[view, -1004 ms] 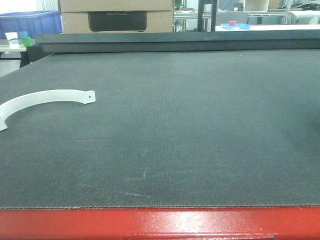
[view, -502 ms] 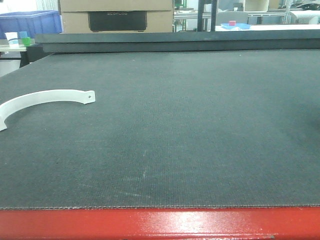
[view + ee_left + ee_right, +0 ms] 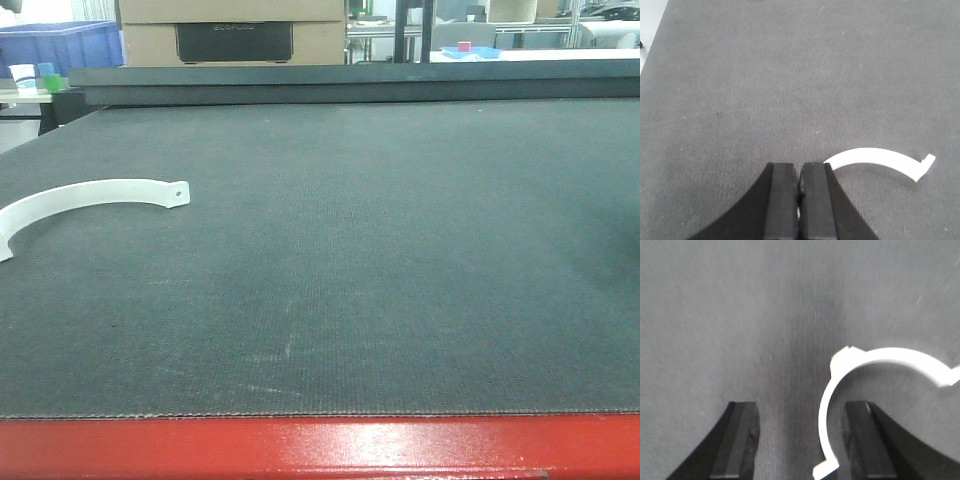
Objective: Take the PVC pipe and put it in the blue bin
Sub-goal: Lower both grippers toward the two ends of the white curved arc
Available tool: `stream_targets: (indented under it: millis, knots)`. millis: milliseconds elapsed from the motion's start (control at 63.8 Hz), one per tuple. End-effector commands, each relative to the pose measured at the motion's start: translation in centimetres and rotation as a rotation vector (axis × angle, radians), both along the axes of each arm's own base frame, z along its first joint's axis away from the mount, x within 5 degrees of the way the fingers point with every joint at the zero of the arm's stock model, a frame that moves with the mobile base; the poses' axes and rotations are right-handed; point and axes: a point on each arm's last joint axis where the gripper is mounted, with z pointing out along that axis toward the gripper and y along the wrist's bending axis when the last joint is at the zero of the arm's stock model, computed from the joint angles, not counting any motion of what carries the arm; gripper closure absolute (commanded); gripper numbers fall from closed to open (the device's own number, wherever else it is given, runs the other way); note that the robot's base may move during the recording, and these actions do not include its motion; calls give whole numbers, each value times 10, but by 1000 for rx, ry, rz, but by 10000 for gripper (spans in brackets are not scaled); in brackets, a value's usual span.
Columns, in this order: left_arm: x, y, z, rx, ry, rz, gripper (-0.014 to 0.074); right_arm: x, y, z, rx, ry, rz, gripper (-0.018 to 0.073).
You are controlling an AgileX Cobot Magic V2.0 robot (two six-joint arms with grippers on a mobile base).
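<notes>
The PVC pipe [image 3: 90,195], a white half-ring strip with a small hole near its squared right end, lies flat on the dark mat at the left. A gripper tip shows at the top left corner of the front view. In the left wrist view my left gripper [image 3: 800,170] is shut and empty above the mat, and a white arc [image 3: 875,156] runs out to the right from behind its right finger. In the right wrist view my right gripper [image 3: 800,410] is open, and a white arc [image 3: 880,357] lies on the mat with one leg between the jaws, close to the right finger [image 3: 860,440]. I cannot tell whether both wrist views show the same piece.
A blue bin [image 3: 60,42] stands beyond the table's far left corner, behind small cups. Cardboard boxes [image 3: 235,30] and a small blue tray [image 3: 470,50] are at the back. A raised dark ledge [image 3: 350,85] bounds the far side, and a red edge [image 3: 320,450] the near side.
The pipe has not moved in the front view. A faint darker patch has come up on the mat left of the middle.
</notes>
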Motion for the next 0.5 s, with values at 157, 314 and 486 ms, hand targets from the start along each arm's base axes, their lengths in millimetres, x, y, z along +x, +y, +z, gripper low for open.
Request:
stream_targets:
  millis: [157,314,486]
  knots:
    - [8,2,-1,20,-38,-3,358,10,-2,-20,2,84,12,295]
    - [12,2,-6,23,-39,-4,343,12,-3,-26,-5,111,17,295]
    - [17,2,-14,23,-25,-4,343,15,-6,-33,-40,126,29,295]
